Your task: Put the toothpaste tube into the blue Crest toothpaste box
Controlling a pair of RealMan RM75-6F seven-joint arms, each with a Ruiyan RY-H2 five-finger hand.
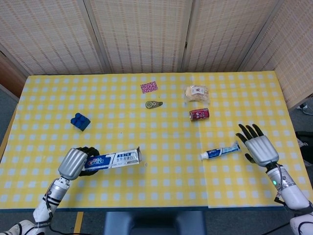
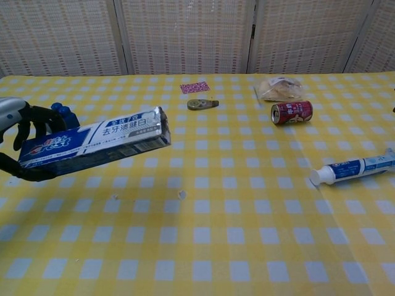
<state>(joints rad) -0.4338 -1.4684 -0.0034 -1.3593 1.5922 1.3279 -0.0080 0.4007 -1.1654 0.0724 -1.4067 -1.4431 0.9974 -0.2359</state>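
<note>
Checked table (image 1: 161, 191), left hand (image 1: 73, 164) gripping raised Crest box (image 2: 95, 145).

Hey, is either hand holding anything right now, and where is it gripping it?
The left hand holds the blue Crest box by its left end, lifted off the table. The right hand is open, holding nothing, beside the toothpaste tube.

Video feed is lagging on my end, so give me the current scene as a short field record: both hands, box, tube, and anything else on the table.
left hand: grips one end of the box
box: blue Crest box, lifted off the table, far end tilted up
right hand: fingers spread, holds nothing, just right of the tube
tube: lying flat on the table, capped end toward the centre
others: red can, blue block, bagged snack
</note>
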